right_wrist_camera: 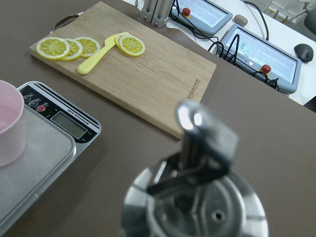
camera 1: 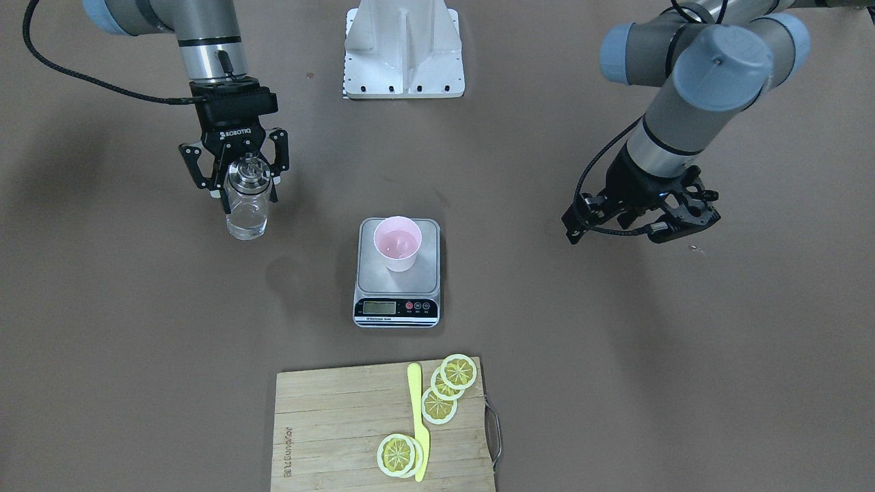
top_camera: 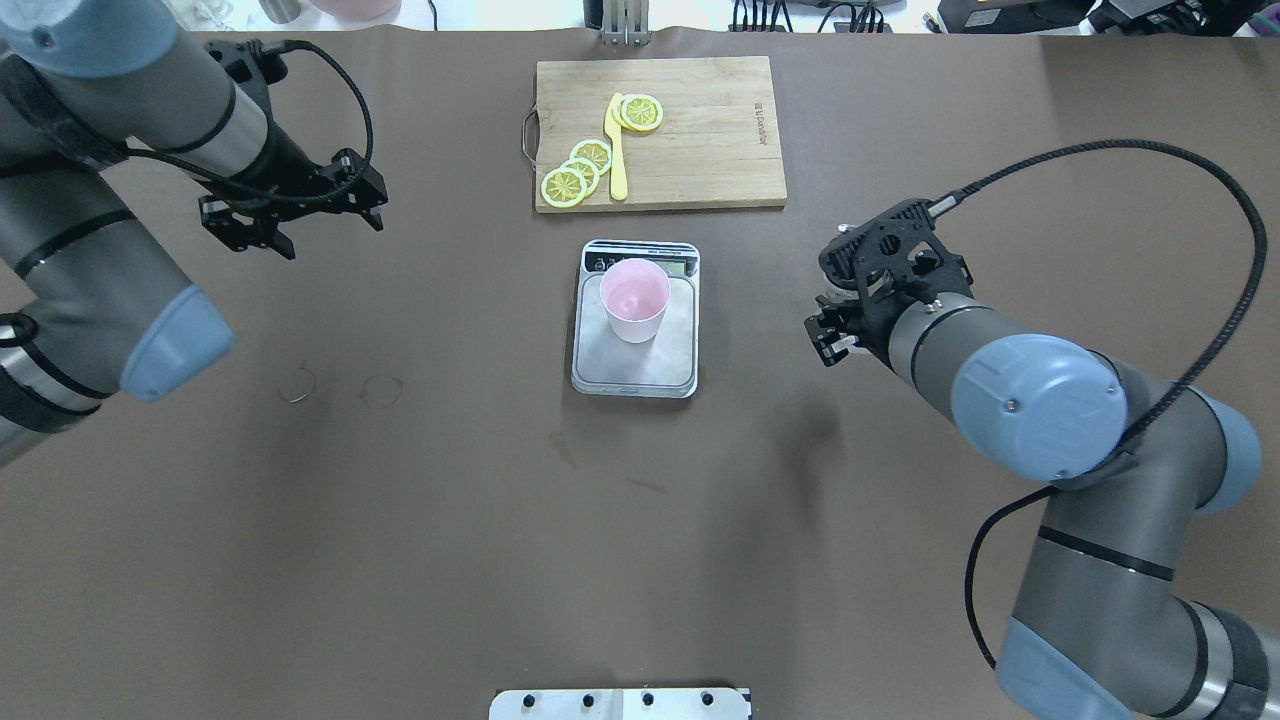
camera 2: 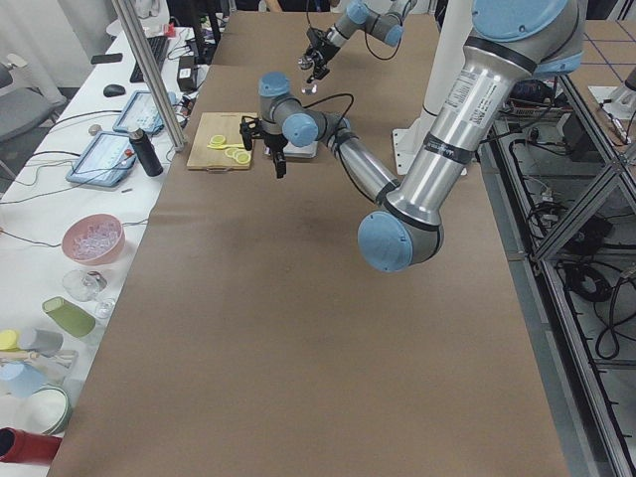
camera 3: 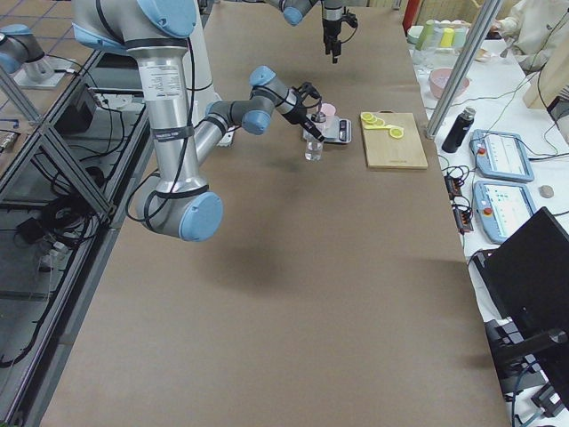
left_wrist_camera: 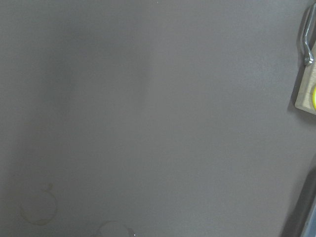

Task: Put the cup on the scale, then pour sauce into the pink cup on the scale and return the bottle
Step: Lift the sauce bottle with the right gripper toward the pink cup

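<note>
Near right, the bottle (camera 1: pixel 246 208) hangs above the worktop (camera 1: pixel 137 342); right fingers (camera 1: pixel 247 193) sit closed on its cap (camera 1: pixel 250 171), holding it; centrally, cup (camera 1: pixel 397 244) rests on scale (camera 1: pixel 396 281); far left, left fingers (top_camera: pixel 320 228) gape, empty.

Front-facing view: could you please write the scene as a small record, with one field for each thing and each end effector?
cup: pink, upright on the scale
scale: at table centre, display toward the board
bottle: upright, beside the scale, apart from it
right end effector: straddles the bottle's cap; grips it, holding the bottle off the table
left end effector: open, empty, over bare table
board: holds lemon slices and a yellow knife
</note>
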Controlling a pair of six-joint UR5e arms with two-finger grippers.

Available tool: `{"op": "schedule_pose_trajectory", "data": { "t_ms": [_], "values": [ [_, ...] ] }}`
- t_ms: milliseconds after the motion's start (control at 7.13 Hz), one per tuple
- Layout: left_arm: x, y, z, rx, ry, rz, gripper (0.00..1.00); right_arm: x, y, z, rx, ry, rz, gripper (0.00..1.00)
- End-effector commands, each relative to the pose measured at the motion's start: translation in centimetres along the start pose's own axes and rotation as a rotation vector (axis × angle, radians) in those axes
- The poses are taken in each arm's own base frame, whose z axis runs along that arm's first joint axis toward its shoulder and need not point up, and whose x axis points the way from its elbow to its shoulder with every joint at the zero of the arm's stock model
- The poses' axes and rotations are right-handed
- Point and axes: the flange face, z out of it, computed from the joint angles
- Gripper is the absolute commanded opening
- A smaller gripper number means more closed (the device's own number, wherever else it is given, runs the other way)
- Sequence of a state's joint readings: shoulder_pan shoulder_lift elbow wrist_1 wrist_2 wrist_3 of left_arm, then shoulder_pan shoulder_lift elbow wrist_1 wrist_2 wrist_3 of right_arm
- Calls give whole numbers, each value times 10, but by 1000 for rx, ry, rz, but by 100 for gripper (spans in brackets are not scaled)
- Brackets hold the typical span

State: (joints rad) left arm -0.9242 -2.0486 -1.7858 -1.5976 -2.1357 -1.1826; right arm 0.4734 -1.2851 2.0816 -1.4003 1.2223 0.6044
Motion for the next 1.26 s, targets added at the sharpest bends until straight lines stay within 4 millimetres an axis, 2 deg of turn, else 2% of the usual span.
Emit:
{"op": "schedule_pose_trajectory", "data": {
  "t_ms": [0, 140, 281, 561, 701, 842, 1122],
  "values": [
    [-70, -38, -9, 23, -72, 170, 98, -14, -26, -2, -20, 106, -206, 0],
    [-114, -50, -9, 19, -109, 261, 98, -30, -32, 2, -19, 146, -234, 0],
    [-145, -65, -17, 33, -134, 284, 98, -47, -34, 12, -26, 203, -308, 0],
    [-171, -85, -9, 27, -168, 273, 98, -79, -49, 29, -45, 296, -423, 0],
    [-186, -87, -8, 16, -178, 336, 98, -91, -60, 43, -62, 352, -507, 0],
    [-205, -94, -9, 13, -191, 349, 98, -90, -61, 54, -73, 428, -615, 0],
    [-210, -97, -8, 10, -197, 344, 98, -92, -56, 78, -108, 532, -768, 0]
  ]
}}
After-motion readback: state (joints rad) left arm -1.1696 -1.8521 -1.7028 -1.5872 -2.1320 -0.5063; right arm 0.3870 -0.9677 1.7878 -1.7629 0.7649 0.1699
